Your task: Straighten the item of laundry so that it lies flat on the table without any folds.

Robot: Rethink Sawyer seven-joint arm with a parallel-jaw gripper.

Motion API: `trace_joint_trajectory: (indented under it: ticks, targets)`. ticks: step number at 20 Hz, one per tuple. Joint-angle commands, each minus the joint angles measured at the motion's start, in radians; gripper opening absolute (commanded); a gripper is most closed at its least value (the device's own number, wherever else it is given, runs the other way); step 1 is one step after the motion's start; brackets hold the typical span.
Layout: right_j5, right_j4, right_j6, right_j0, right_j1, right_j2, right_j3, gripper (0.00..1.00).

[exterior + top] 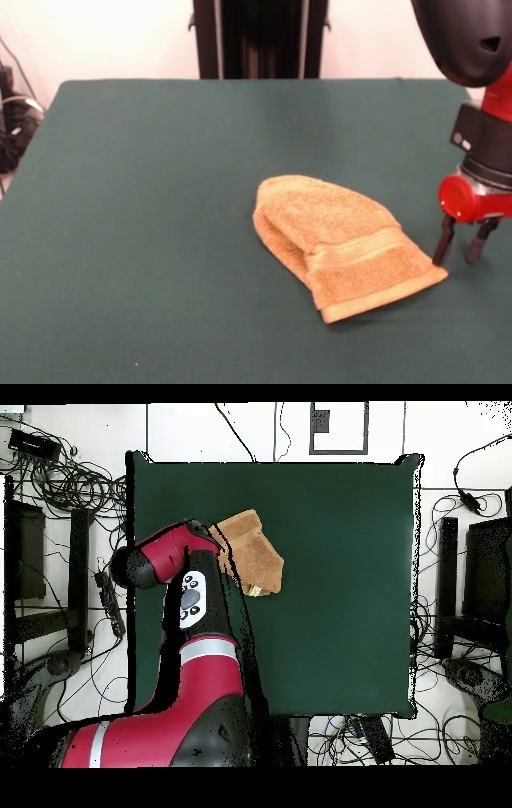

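The orange-tan towel (340,240) lies folded over on itself, right of the middle of the dark green table (144,208). A woven band stripe runs across its near part and a thick hem edge faces the front. My gripper (462,250) hangs just right of the towel's near right corner. Its two dark fingers are apart and hold nothing, and their tips are close to the table. The left finger (442,240) stands right at the towel's edge. In the overhead view the towel (252,554) lies left of the table's (340,584) middle, and the arm (170,559) hides the gripper.
The robot's black pedestal (260,36) stands behind the table's far edge. Cables and a dark device (16,120) lie off the table's left side. In the overhead view, cables (70,484) and dark equipment (470,574) surround the table.
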Motion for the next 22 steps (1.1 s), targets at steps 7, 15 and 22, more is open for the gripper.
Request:
trace_joint_trajectory:
  ticks: [7, 15, 22]
  targets:
    - [0.072, -0.086, -0.184, -0.02, 0.027, 0.055, 0.032, 1.0]
    - [0.065, -0.102, -0.213, -0.042, 0.029, 0.056, 0.031, 1.0]
    - [0.044, -0.146, -0.209, -0.041, 0.031, 0.024, 0.012, 1.0]
